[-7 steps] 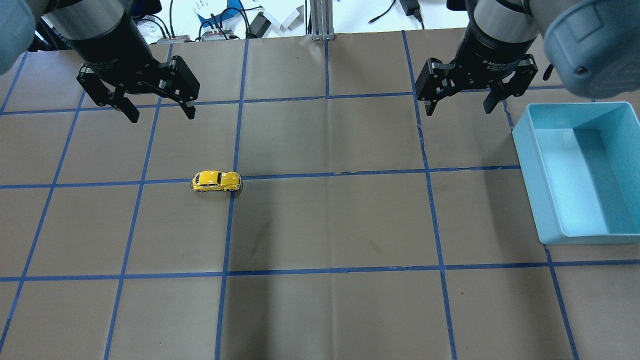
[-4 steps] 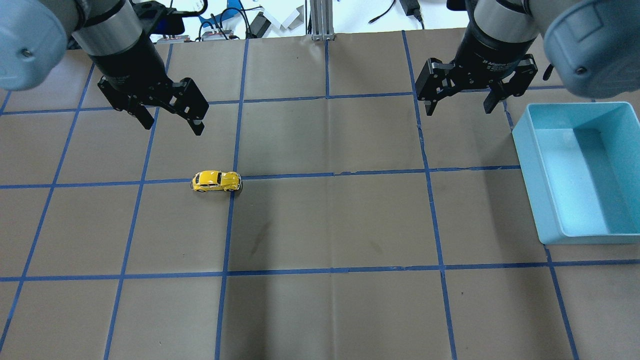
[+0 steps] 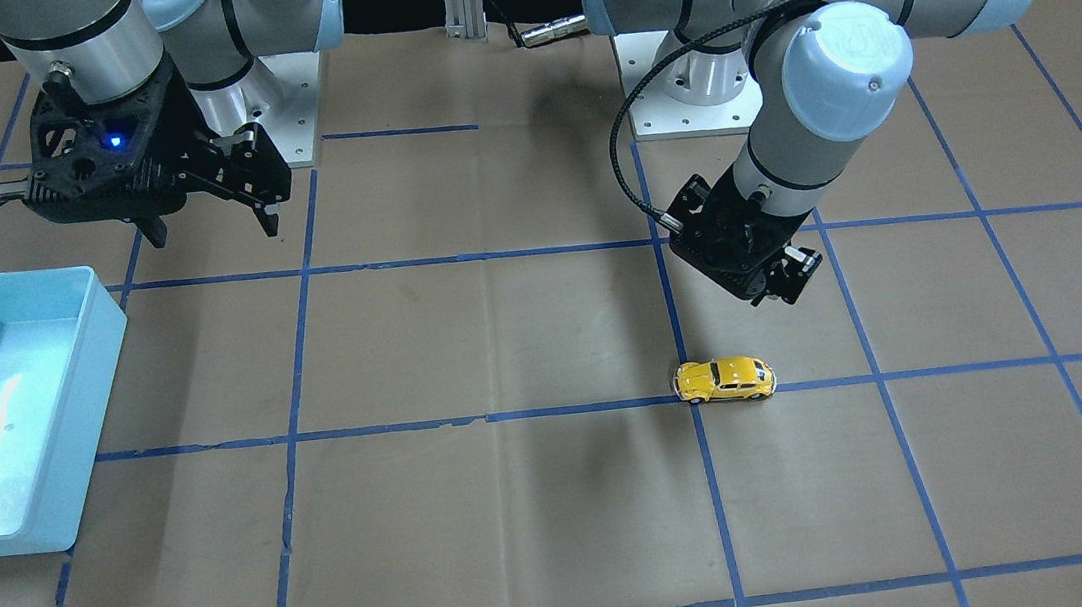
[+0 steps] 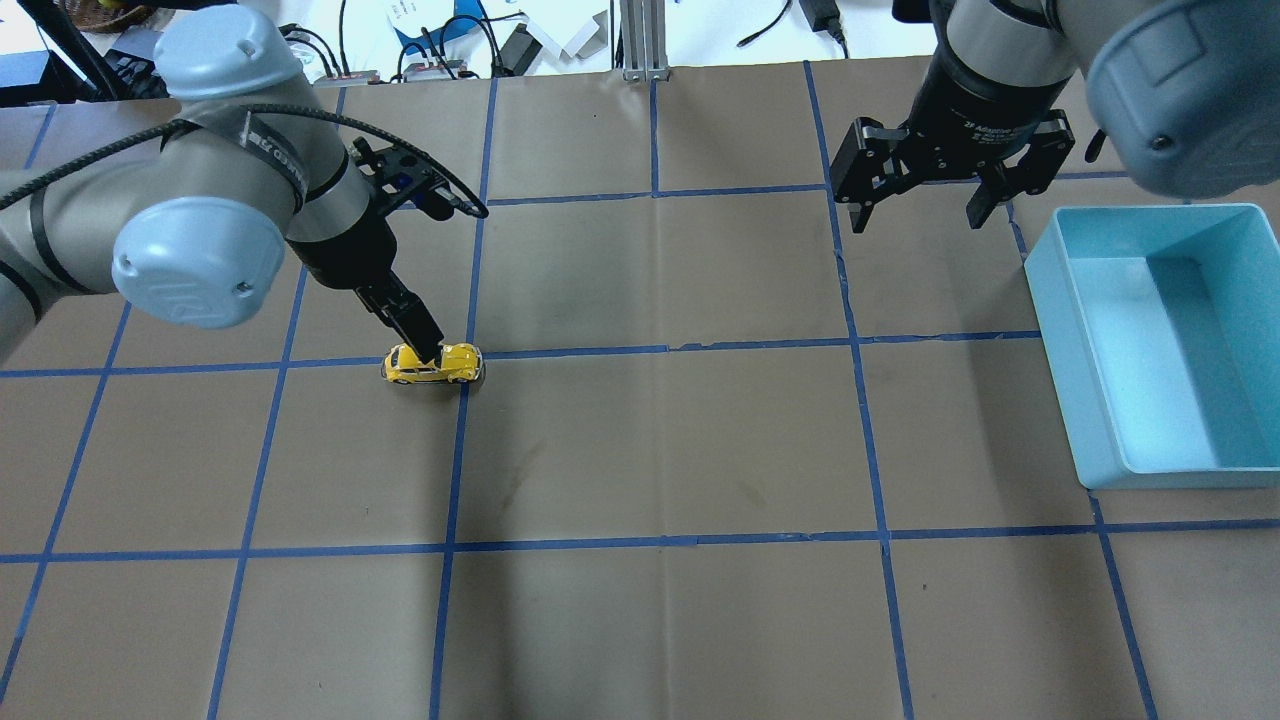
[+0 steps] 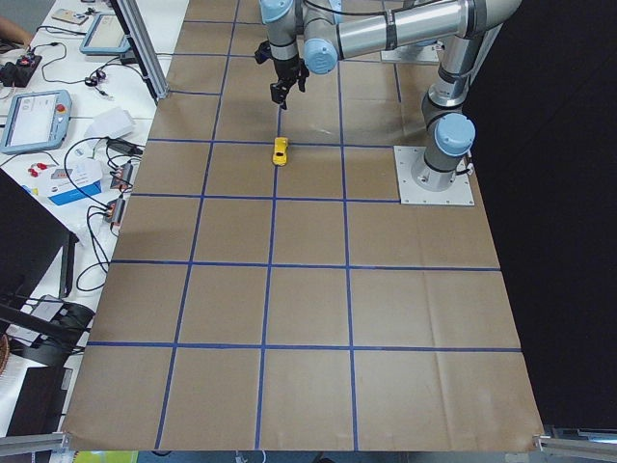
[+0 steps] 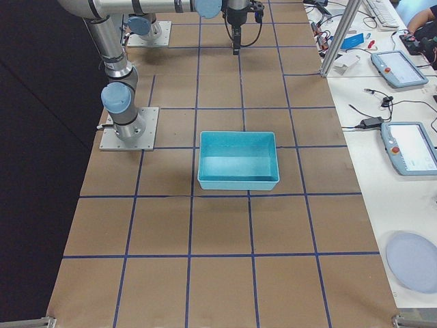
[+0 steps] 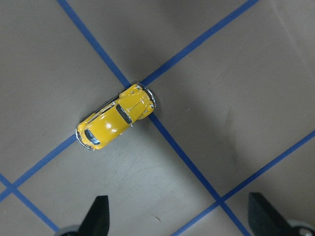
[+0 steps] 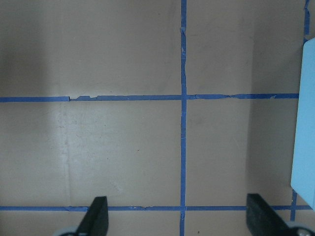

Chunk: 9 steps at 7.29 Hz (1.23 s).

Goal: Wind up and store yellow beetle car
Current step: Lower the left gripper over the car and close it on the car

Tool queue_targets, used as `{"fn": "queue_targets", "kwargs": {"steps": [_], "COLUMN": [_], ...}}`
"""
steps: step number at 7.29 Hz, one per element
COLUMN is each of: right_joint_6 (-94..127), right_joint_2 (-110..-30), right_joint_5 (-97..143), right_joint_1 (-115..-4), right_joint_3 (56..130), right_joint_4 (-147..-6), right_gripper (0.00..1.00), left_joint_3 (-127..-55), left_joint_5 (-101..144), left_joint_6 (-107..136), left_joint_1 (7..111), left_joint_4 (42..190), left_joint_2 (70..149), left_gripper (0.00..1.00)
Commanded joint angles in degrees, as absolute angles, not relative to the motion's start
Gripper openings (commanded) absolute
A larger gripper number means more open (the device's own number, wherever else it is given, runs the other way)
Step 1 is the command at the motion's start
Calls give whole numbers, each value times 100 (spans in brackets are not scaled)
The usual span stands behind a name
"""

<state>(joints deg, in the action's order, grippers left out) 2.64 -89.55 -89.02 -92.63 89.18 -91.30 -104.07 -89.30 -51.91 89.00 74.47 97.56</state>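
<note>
Where blue tape [image 7: 183, 149] crosses, glossy rounded yellow beetle car [image 7: 115, 119] sits.

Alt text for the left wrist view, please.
A yellow beetle car lies diagonally along a blue tape line, one end at a crossing, on the table. The left gripper's two fingers stand wide apart at the bottom edge.

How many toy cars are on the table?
1. The small glossy yellow beetle car sits at a blue tape crossing under the left gripper; none shows in the light-blue plastic bin.
</note>
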Motion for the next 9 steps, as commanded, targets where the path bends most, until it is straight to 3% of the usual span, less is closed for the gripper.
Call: {"fn": "queue_targets", "kwargs": {"steps": [1, 5, 9], "right_joint_6": [264, 264, 272], "right_joint_2": [-8947, -8956, -8974], "right_joint_5": [-8903, -8903, -8877], "right_joint_1": [-9264, -9264, -9272], "right_joint_3": [8921, 8921, 8921], "right_joint_4": [-9132, -9132, -9105], "right_gripper": [100, 100, 100], "left_joint_3": [-10949, -10846, -10864], "left_joint_5": [-8939, -9078, -9114], "left_joint_6": [-7565, -9582, -9659], "left_joint_1": [8799, 8754, 8719], "left_joint_4": [6159, 5401, 5326], "left_joint_2": [10018, 10677, 11029], "left_gripper": [96, 95, 93]}}
